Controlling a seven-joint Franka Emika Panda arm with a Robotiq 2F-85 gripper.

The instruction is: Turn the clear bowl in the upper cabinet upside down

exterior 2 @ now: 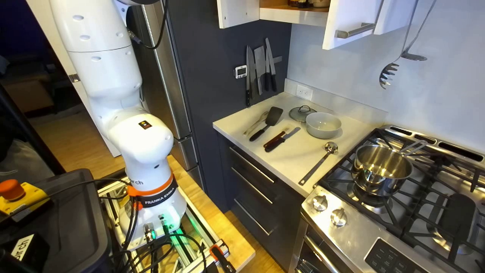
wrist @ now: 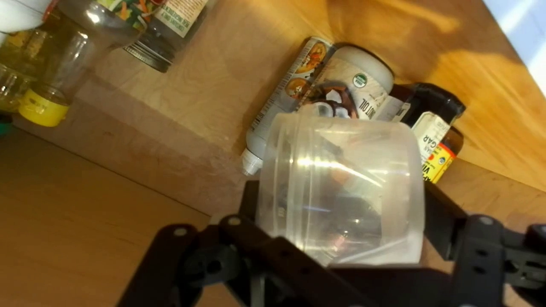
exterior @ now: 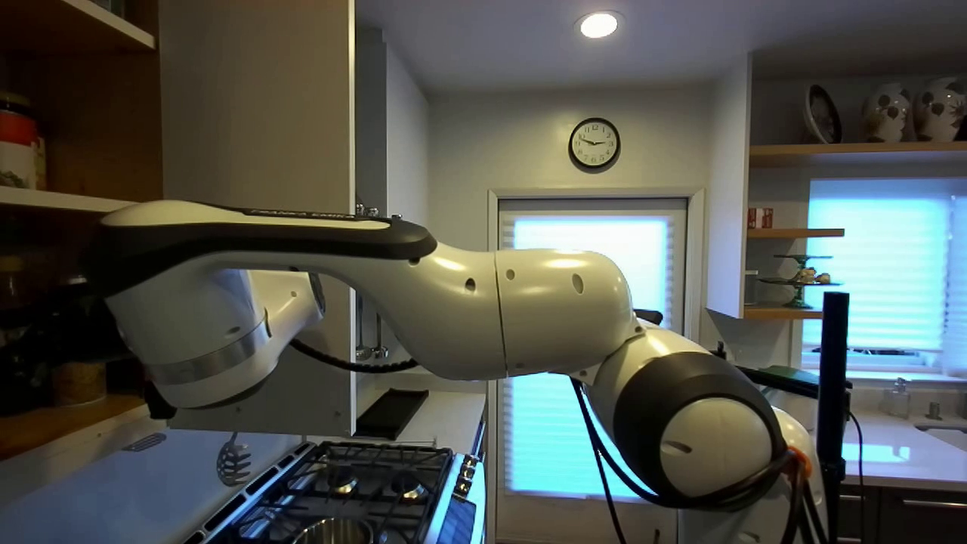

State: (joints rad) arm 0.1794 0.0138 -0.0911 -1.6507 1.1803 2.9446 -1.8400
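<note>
The clear bowl (wrist: 341, 183), a see-through plastic tub, lies between the fingers of my gripper (wrist: 341, 198) in the wrist view. One finger meets its ridged rim side on the left, the other its base side on the right. The bowl looks tilted; I cannot tell whether it touches a shelf. The upper cabinet (exterior: 83, 113) has a brown wood interior, and its pale grey door (exterior: 257, 113) stands open. Its underside also shows in an exterior view (exterior 2: 291, 16). My wrist reaches into it. The bowl is hidden in both exterior views.
Behind the bowl stand a coconut oil jar (wrist: 362, 85), a spray can (wrist: 286, 98) and a vinegar bottle (wrist: 441, 157). Glass jars (wrist: 47, 102) are at upper left. Below the cabinet are a stove with a pot (exterior 2: 380, 167) and a counter with a grey bowl (exterior 2: 323, 129).
</note>
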